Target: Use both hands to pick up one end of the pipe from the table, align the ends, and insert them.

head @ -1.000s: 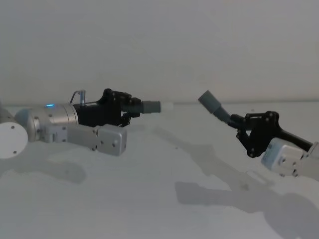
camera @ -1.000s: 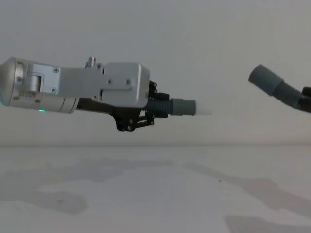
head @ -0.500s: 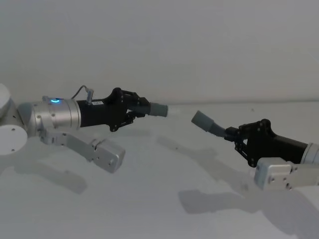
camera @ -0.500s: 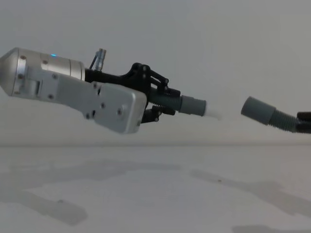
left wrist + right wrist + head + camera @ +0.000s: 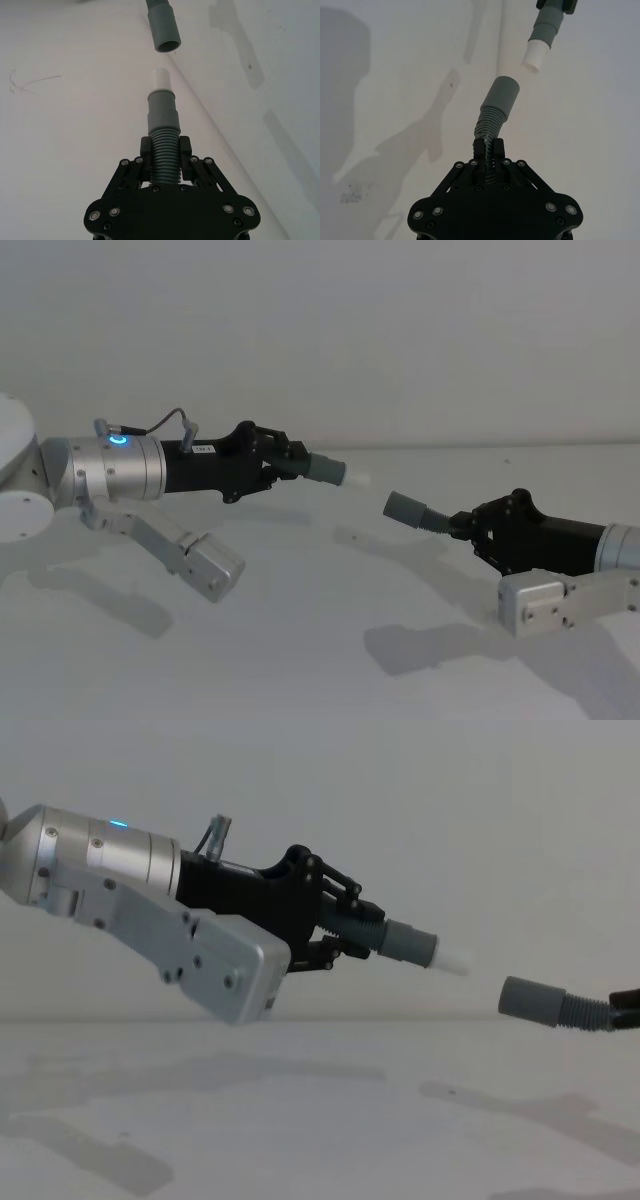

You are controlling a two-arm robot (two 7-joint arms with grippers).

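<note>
Hoses are both up in the air over the white worktop (image 5: 300, 640) now, so we're at the lining-up stage. On the left, our left gripper (image 5: 287, 459) has its fingers (image 5: 186, 150) pinching the ribbed body of the short hose piece (image 5: 163, 145) just behind the cuff, and the white tip (image 5: 452, 961) sticks out toward the middle, tilted slightly down. Moving right, there's a small gap, and then the open grey cuff (image 5: 530, 999) of the other hose piece (image 5: 437, 519), sitting a bit lower than the white tip and facing it. Furthest right, our right gripper (image 5: 470, 528) is clamped on the ribs a little way back from that cuff. Handling-wise, we'd guess these are light, and the smooth cuffs are stiff, but the ribbed part is bendy, and the right one already kinks between the fingers and the cuff in the right wrist view. So holding close to the cuffs seems smart, or the ends may droop or dodge sideways when pushed together. Ribs probably help against slipping.
</note>
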